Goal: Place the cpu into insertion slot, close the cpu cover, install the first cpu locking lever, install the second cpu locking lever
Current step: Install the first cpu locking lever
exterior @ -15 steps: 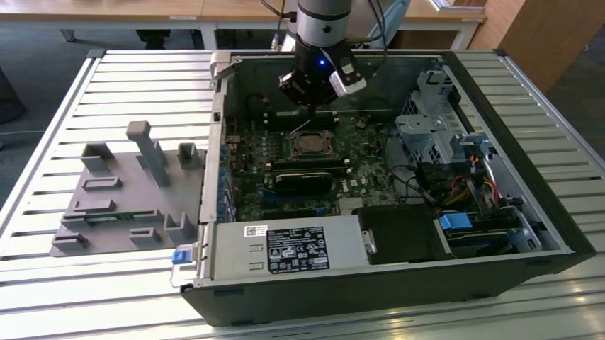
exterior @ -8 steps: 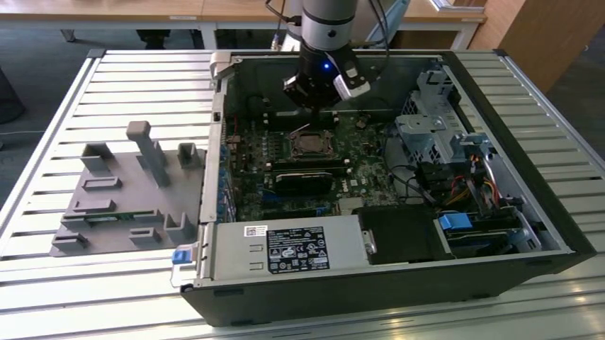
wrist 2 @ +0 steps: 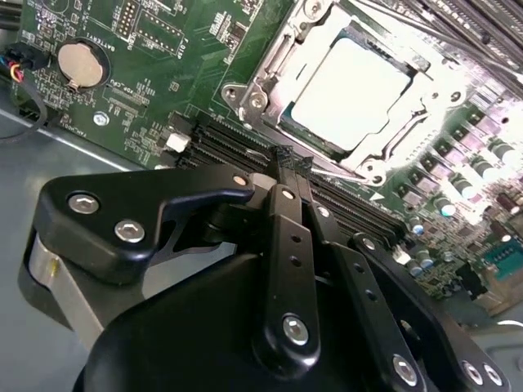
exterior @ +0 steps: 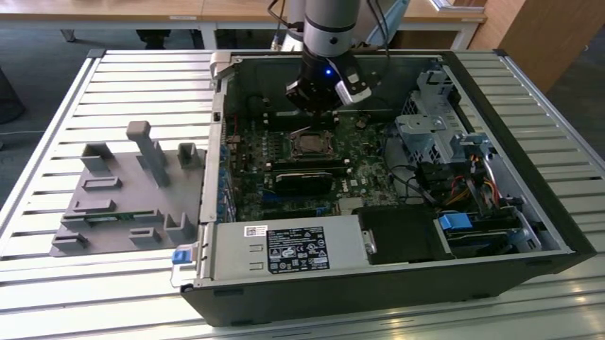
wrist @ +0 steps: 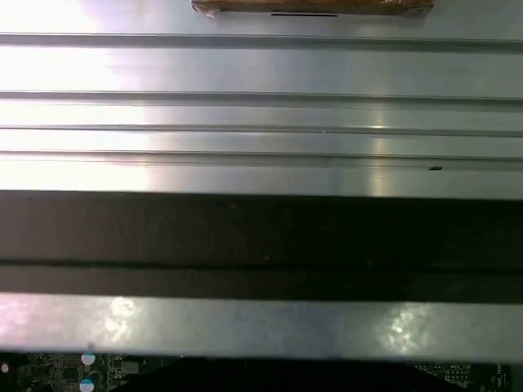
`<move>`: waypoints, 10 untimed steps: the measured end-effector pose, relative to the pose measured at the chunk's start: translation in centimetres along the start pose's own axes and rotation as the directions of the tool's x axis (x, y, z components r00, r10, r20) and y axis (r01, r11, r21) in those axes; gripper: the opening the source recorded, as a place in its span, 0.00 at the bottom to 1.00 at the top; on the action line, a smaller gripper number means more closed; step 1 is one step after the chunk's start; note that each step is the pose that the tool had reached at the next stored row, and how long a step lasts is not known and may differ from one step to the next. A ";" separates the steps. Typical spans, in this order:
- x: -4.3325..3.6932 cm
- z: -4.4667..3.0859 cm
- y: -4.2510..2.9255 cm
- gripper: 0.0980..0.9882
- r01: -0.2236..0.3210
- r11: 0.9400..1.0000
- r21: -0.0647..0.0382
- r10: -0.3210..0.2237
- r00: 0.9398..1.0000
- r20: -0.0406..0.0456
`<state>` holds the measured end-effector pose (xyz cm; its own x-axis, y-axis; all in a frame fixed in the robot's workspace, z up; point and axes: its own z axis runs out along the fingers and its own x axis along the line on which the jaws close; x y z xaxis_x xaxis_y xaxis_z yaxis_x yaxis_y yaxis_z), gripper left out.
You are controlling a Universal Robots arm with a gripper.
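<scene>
Glare bleaches the cpu (wrist 2: 351,86), seated in its socket on the green board (wrist 2: 163,49) inside the computer case (exterior: 378,297). The cpu cover (wrist 2: 265,82) frames the cpu; locking levers are hard to make out. Pincer (wrist 2: 292,158), clenched on nothing, hovers just beside the cpu cover.

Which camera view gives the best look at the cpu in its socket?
The second wrist view: the cpu is close and large there, its pale metal top ringed by the socket frame. In the exterior view the cpu is a small square below the arm. The first wrist view faces metal slats.
</scene>
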<state>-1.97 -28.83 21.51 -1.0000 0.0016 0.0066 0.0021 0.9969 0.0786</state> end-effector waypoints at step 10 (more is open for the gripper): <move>-0.38 0.78 0.01 0.01 0.000 1.000 0.001 0.000 1.000 0.000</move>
<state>-1.59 -28.77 20.73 -1.0000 0.0016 0.0066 0.0021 0.9970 0.0779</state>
